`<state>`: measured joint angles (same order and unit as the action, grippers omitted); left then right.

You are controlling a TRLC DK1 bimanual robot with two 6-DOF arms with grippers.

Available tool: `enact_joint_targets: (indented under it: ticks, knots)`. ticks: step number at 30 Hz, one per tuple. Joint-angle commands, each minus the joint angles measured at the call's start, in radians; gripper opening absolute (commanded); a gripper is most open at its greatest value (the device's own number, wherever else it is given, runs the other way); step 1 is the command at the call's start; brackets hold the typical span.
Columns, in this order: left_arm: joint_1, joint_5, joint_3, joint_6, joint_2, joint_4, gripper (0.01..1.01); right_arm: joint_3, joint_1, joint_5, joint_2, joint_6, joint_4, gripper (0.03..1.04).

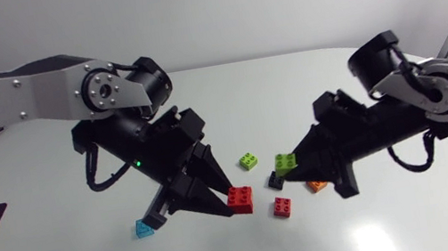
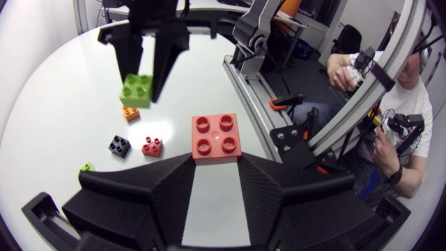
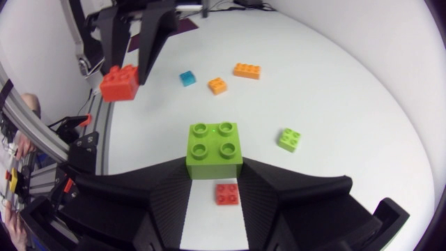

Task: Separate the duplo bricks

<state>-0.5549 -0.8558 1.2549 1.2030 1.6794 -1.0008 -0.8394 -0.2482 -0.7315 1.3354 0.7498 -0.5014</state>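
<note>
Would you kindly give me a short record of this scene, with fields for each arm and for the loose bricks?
Left gripper: fingers shut on small red brick
Right gripper: fingers shut on small green brick
Held bricks: apart, not joined
Loose bricks: blue brick, small orange brick, long orange brick, lime brick, small red brick, black brick, third orange brick
Surface: white table
</note>
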Motion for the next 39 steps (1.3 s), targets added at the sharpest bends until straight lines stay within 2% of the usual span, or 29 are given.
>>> enact_joint_targets:
  ticks: [1,3,7,14,18,25,34,39]
  knots:
    - [-0.033,0.029,-0.048,-0.016,0.046,0.044,0.303,-0.035,0.069,-0.014,-0.024,0.019,-0.005,0.27]
    - [-0.063,0.066,-0.064,-0.031,0.078,0.091,0.305,-0.040,0.089,-0.022,-0.039,0.017,-0.009,0.27]
    - [-0.152,0.184,-0.130,-0.111,0.126,0.260,0.305,-0.030,0.087,-0.028,-0.068,0.010,-0.022,0.27]
    - [-0.264,0.322,-0.176,-0.204,0.181,0.444,0.305,-0.015,0.079,-0.029,-0.099,0.002,-0.022,0.27]
    - [-0.281,0.363,-0.152,-0.246,0.203,0.493,0.292,-0.012,0.079,-0.029,-0.114,0.002,-0.026,0.27]
    - [-0.293,0.445,-0.092,-0.273,0.241,0.504,0.297,0.000,0.082,-0.040,-0.139,0.005,-0.037,0.27]
    - [-0.316,0.480,-0.038,-0.306,0.283,0.505,0.741,0.006,0.089,-0.055,-0.147,0.006,-0.039,0.27]
    - [-0.320,0.498,-0.037,-0.306,0.284,0.505,0.859,0.013,0.092,-0.059,-0.150,0.010,-0.043,0.27]
